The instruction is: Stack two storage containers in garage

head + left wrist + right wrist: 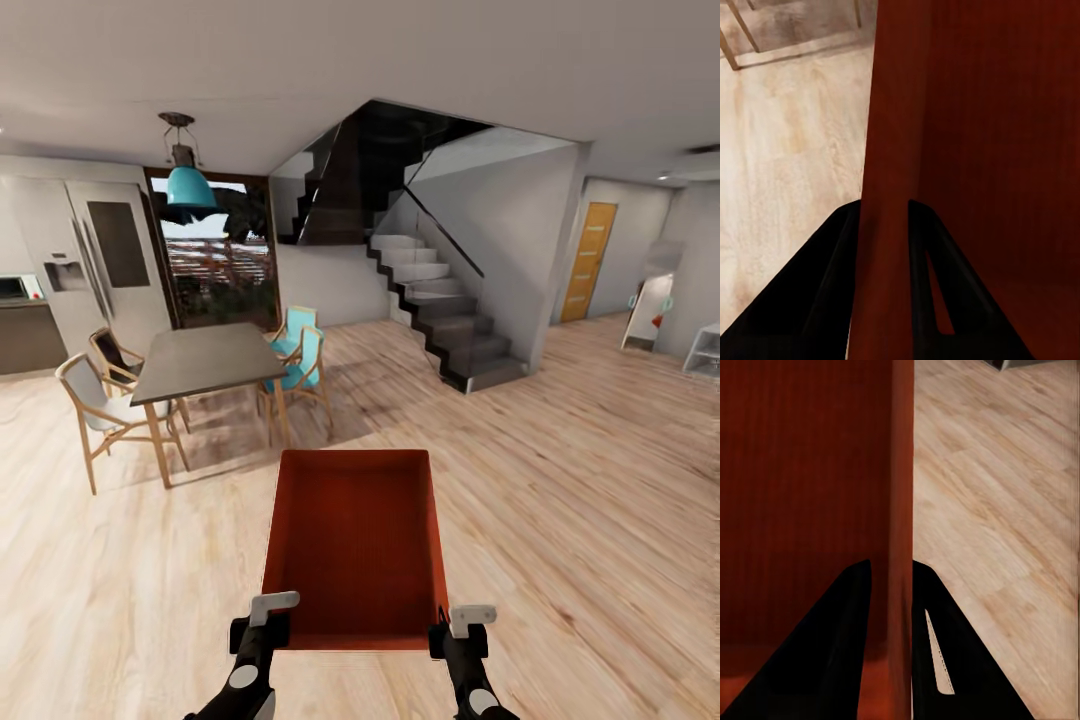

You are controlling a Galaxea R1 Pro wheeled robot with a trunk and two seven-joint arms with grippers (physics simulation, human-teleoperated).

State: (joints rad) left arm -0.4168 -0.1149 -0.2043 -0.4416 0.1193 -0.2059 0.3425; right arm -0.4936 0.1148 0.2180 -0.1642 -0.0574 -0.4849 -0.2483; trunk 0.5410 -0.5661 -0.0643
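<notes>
- The left gripper (262,628) is pinching the left wall of the storage container (355,545).
- The right gripper (458,632) is clamping its right wall.
- The container is hanging above the wood floor (580,480), near the dining table (205,360).

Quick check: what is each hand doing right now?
Left hand: shut on the left wall of the storage container.
Right hand: shut on the right wall of the same storage container.
</notes>
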